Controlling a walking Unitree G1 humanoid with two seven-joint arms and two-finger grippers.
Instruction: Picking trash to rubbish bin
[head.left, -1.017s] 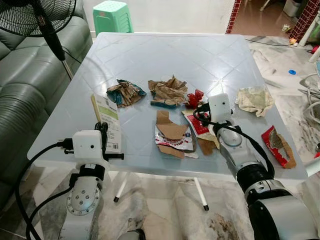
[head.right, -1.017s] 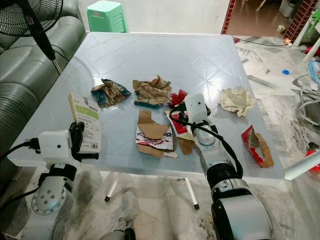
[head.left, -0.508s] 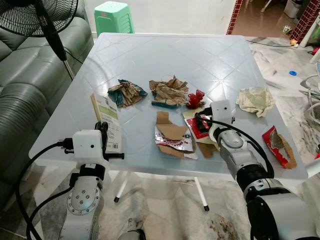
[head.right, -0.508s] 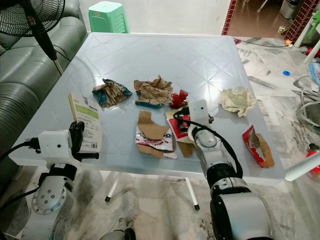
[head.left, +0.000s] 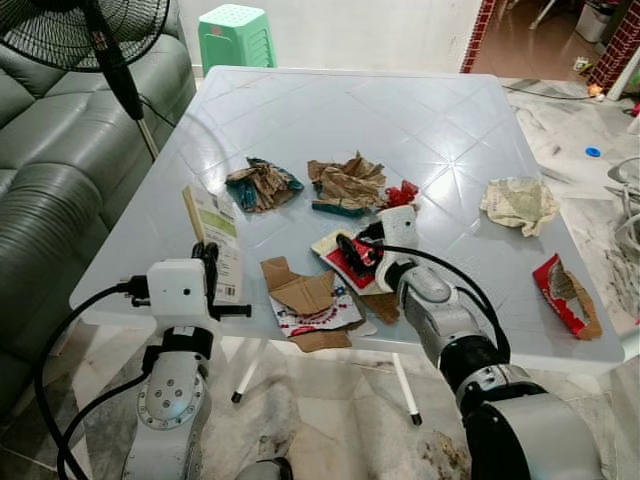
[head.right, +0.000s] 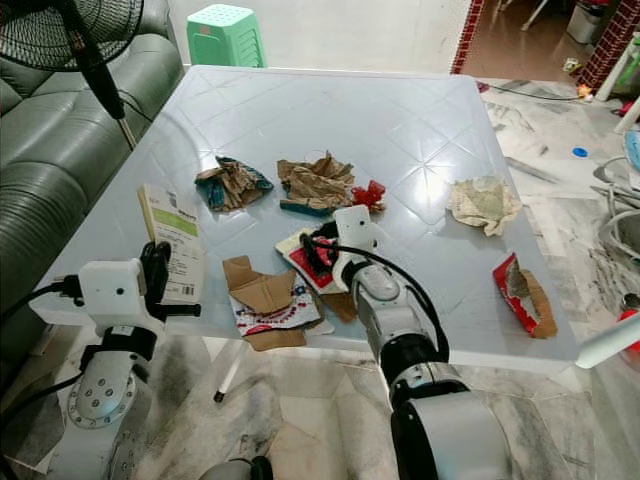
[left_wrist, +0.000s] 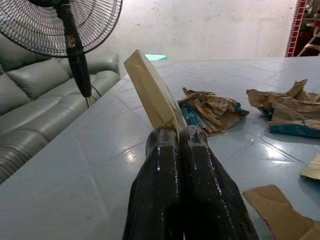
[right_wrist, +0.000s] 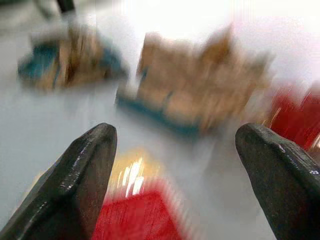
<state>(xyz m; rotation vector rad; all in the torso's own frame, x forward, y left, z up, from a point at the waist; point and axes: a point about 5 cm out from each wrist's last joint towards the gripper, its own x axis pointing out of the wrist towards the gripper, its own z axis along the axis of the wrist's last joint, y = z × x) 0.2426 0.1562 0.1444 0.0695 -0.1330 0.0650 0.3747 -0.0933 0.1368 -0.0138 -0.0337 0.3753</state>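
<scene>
Since one second ago, we see our right hand (head.left: 352, 248) has moved left across the tabletop (head.left: 400, 120), fingers spread wide over the red wrapper (head.left: 345, 262). Our left hand (left_wrist: 181, 137) holds the flat carton (head.left: 215, 240) pinched. Crumpled papers (head.left: 345, 183) lie just beyond.

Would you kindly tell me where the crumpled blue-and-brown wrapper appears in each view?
Left eye: crumpled blue-and-brown wrapper, left of table centre.
Right eye, same spot.
Left wrist, beyond the beige box held by the left tool.
Right wrist: blurred.
Shared landmark: the crumpled brown paper beside it.
</scene>
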